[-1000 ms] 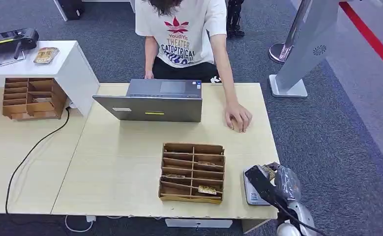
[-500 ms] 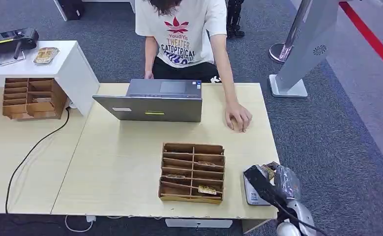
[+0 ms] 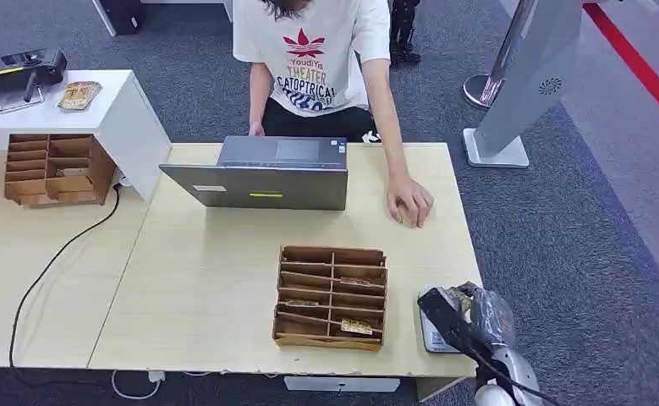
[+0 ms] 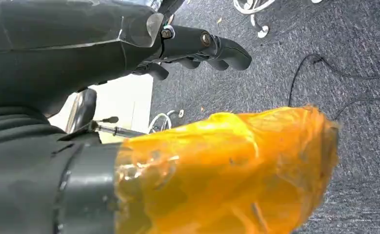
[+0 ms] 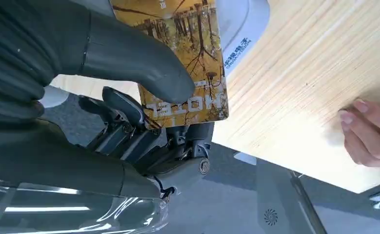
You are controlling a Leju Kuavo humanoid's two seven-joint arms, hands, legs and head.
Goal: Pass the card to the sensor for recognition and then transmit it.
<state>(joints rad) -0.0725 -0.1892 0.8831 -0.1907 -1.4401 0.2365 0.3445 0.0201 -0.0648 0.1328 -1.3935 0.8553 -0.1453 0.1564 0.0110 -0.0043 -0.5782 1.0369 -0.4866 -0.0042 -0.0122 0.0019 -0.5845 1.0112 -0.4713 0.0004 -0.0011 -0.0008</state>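
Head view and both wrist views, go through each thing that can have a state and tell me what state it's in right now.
card: pinched in the right hand, held over the sensor.
right hand: thumb pressing the card against the fingers.
sensor: flat on the table's near right corner, partly covered by the hand.
left hand: holds nothing, fingers open, above the carpet.
laptop: open, screen facing the person.
organizer: upright on the table, cards in some slots.
person's hand: resting on the table.

The person's white T-shirt (image 3: 313, 51) at the far side carries a red trefoil logo above "YoudiYis THEATER CATOPTRICAL", while the yellow card (image 5: 178, 53) pinched by the right robot hand (image 5: 124, 92) shows, upside down in the wrist view, what reads as "HOTEL"; print on the white sensor (image 5: 244, 29) reads "华视电子 CHINA-VISION".
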